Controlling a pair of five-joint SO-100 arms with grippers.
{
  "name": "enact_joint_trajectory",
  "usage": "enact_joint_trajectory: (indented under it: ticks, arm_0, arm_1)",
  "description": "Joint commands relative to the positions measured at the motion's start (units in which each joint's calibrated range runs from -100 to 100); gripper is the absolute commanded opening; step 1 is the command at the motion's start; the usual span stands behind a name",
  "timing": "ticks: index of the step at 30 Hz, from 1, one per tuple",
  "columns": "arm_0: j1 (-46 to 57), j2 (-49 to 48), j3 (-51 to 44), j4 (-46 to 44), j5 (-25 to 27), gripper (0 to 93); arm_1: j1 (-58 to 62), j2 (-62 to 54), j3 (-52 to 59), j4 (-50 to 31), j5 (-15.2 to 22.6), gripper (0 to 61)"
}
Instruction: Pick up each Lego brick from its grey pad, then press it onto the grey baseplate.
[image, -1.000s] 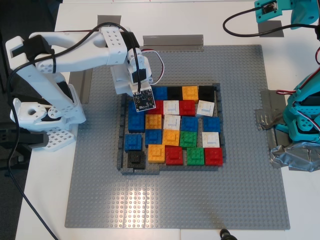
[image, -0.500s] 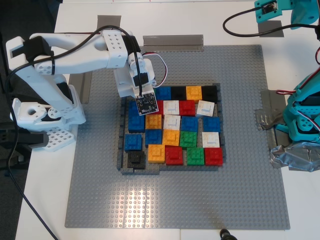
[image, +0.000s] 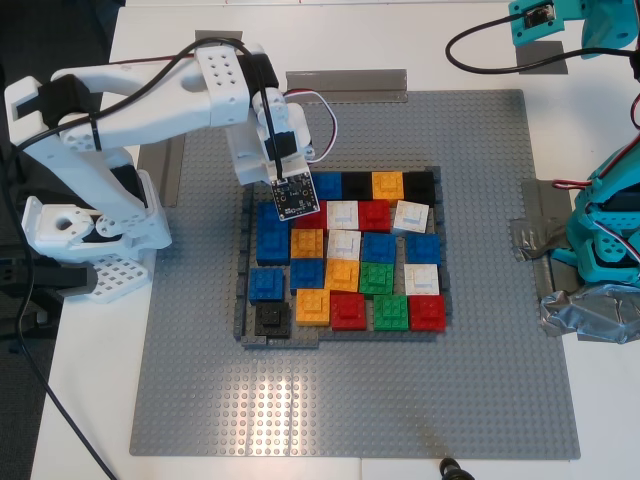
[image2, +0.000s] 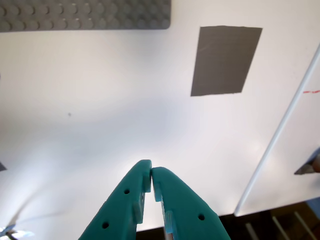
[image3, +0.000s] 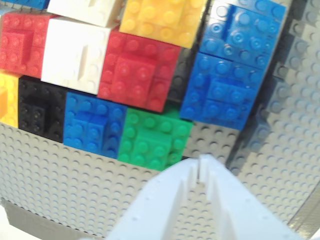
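My second gripper (image3: 200, 167) is white, with its jaws together and nothing between them. It hovers just above a green brick (image3: 152, 137) that sits on the grey baseplate (image: 350, 400) beside blue (image3: 95, 127) and red (image3: 135, 70) bricks. In the exterior view this gripper (image: 284, 205) is over the back left corner of the brick cluster (image: 345, 255), and the green brick is hidden under it. My first gripper (image2: 151, 175) is teal, shut and empty. It hangs over white tabletop near an empty grey pad (image2: 226, 60).
A low frame of thin dark grey bricks (image: 243, 300) rings the cluster. A long lighter grey strip (image: 347, 82) lies at the plate's back edge. The teal arm's base (image: 605, 240) and a silver tape wad (image: 590, 310) are at the exterior view's right.
The white arm has shifted a little toward the back and the exterior view's right, rising slightly over the cluster's corner. The bricks and the teal arm have not moved.
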Motion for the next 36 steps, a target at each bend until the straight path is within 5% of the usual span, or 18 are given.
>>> enact_joint_trajectory:
  ticks: [1,12,24,36]
  arm_0:
    - [-0.11,-2.63,-3.02,0.39,0.04,0.0]
    - [-0.11,-2.63,-3.02,0.39,0.04,0.0]
    - [-0.11,-2.63,-3.02,0.39,-0.01,0.0]
    - [-0.11,-2.63,-3.02,0.39,-0.06,0.0]
  arm_1:
    - [-0.33,-4.8,-4.96,7.87,1.03,0.2]
    - [5.18,-9.69,1.63,13.89,3.23,0.2]
    - [10.12,-12.61,14.72,3.72,5.86,0.2]
    - [7.36,-7.54,14.45,-3.69,5.38,0.2]
